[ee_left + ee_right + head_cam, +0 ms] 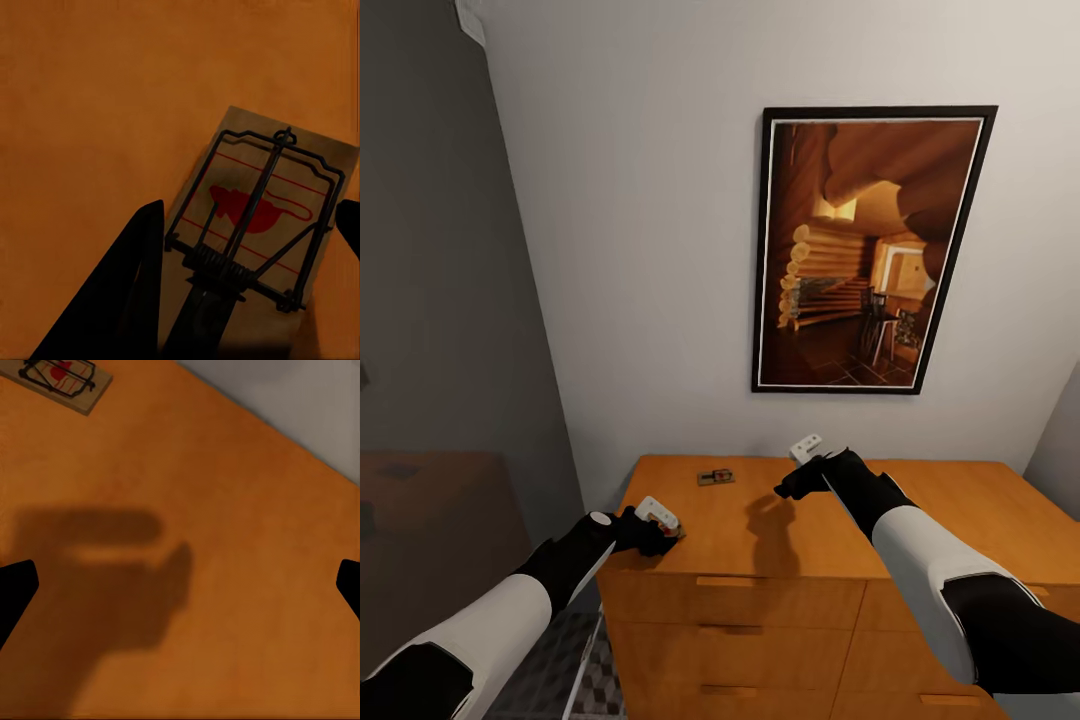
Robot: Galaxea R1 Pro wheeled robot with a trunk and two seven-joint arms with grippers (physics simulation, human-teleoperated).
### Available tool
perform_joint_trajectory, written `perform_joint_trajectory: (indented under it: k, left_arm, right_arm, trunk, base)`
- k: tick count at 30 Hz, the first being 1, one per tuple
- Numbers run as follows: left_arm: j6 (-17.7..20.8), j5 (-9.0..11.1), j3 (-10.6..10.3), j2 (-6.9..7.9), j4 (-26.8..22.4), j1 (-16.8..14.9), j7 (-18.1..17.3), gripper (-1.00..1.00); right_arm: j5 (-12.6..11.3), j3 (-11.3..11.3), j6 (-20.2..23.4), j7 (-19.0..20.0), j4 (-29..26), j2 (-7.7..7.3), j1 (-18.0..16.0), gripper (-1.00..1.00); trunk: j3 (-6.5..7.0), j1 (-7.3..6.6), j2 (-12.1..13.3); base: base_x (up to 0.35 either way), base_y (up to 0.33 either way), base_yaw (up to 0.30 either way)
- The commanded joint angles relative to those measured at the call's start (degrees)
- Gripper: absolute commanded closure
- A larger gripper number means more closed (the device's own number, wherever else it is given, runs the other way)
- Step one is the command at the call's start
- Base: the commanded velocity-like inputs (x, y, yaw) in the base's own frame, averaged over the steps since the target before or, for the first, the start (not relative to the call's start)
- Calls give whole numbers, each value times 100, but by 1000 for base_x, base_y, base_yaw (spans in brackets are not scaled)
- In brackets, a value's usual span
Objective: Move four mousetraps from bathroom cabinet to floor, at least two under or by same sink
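Left gripper (247, 225) astride mousetrap (259, 225) (lengthwise between fingers).

Mousetrap (259, 217) flat on cabinet top (97, 97), between spread pincer (251, 225) fingers (127, 285).

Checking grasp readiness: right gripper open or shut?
Open. The right gripper has its fingertips at opposite frame edges, bare cabinet top between.

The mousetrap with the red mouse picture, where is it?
One mousetrap lies on the cabinet top between the left gripper's fingers, near the front left corner.
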Motion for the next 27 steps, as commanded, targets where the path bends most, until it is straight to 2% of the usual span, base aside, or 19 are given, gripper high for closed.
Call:
perform_joint_trajectory:
  k: [1,9,15,22,24,27]
  left_arm:
    - [29,-25,-11,4,-31,-3,-17,100]
    - [35,-17,-11,-42,-135,-3,-22,100]
    - [46,-23,-11,-268,-141,-3,-28,100]
    - [71,-20,-5,-396,-227,-3,-42,100]
    - [144,-25,-2,-428,-318,-3,-42,100]
    - [483,-24,12,-439,-458,-4,-23,100]
  right_arm:
    - [61,6,20,28,1,0,-4,-100]
    - [64,8,14,-2,46,3,-4,-100]
    - [84,20,12,13,49,14,-4,-100]
    - [165,119,12,21,49,27,-4,-100]
    - [176,189,12,27,49,28,-4,-100]
    - [178,267,7,40,49,29,-4,-100]
  trunk:
    - [7,-20,32]
    - [151,-196,353]
    - [258,-328,594]
    - [384,-481,874]
    - [420,-525,955]
    - [474,-591,1075]
  base:
    - [0,0,0]
    - [0,0,0]
    - [0,0,0]
    - [0,0,0]
    - [0,0,0]
    - [0,0,0]
